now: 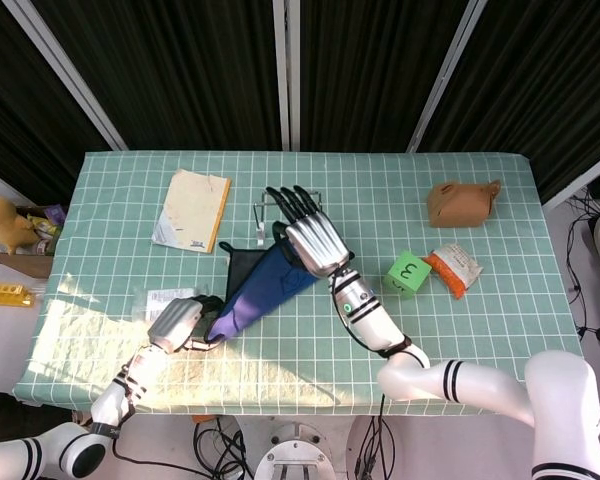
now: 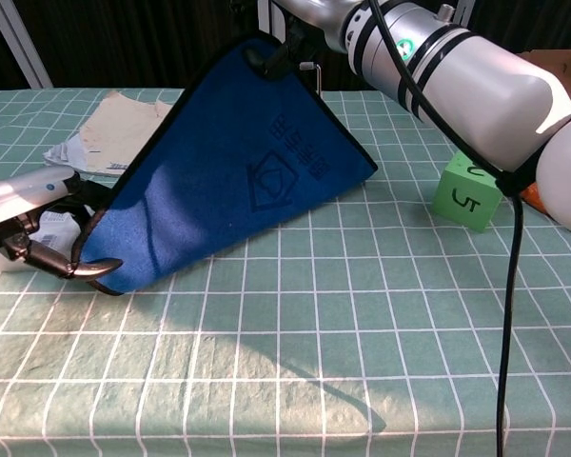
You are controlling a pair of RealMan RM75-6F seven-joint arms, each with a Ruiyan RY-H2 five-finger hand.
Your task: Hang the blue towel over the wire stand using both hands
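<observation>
The blue towel [image 1: 267, 288] [image 2: 238, 181] hangs as a slanted sheet from a raised top corner down to the table. My right hand [image 1: 315, 243] [image 2: 300, 29] grips that top corner, with its fingers stretched over the wire stand [image 1: 261, 212]. Most of the stand is hidden behind the hand and towel, and a bit of its wire [image 2: 315, 74] shows in the chest view. My left hand [image 1: 178, 322] [image 2: 40, 233] is low at the towel's bottom left corner and pinches that corner between thumb and fingers.
A tan booklet [image 1: 192, 208] [image 2: 124, 129] lies at the back left. A white packet [image 1: 158, 298] sits by my left hand. A green cube [image 1: 407, 272] [image 2: 468, 195], an orange snack bag [image 1: 453, 268] and a brown object [image 1: 462, 200] lie on the right.
</observation>
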